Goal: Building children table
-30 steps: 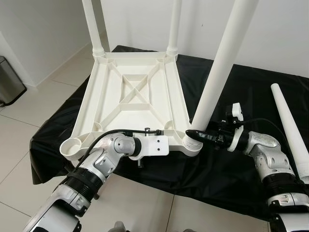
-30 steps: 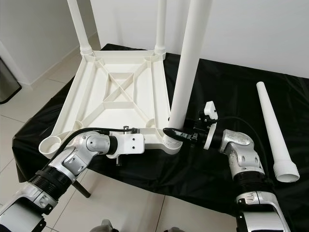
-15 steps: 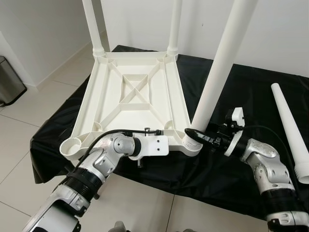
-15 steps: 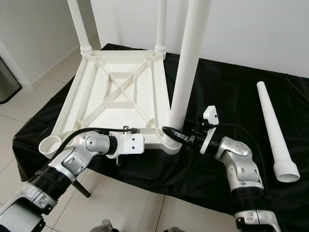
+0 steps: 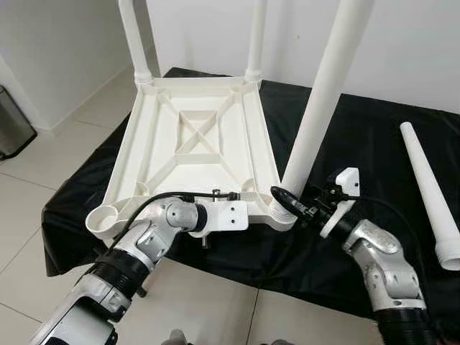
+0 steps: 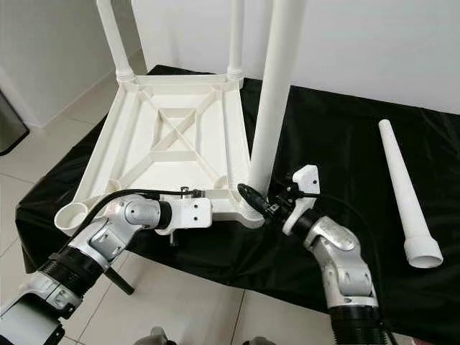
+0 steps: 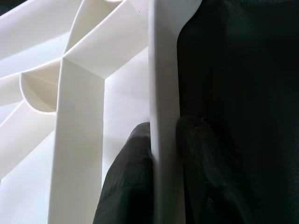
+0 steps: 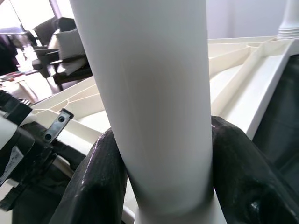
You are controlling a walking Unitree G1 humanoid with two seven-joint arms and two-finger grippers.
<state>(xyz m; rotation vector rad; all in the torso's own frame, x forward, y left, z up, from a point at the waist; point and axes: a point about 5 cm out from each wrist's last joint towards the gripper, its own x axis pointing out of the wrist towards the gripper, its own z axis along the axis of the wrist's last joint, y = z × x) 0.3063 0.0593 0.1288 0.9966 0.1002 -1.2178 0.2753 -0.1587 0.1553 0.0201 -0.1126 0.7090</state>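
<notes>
pinching the rim of the upturned white plastic table top with our left hand steadies it on the black-covered counter, while our right hand clamps the tall white plastic leg in its near corner socket.

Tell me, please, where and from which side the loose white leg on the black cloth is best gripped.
Grip the loose leg around its narrow middle, coming from above with the fingers across it. It lies flat on the black cloth, apart from the upturned table top, so its round sides are free. The flared near end looks too wide for a sure hold.
</notes>
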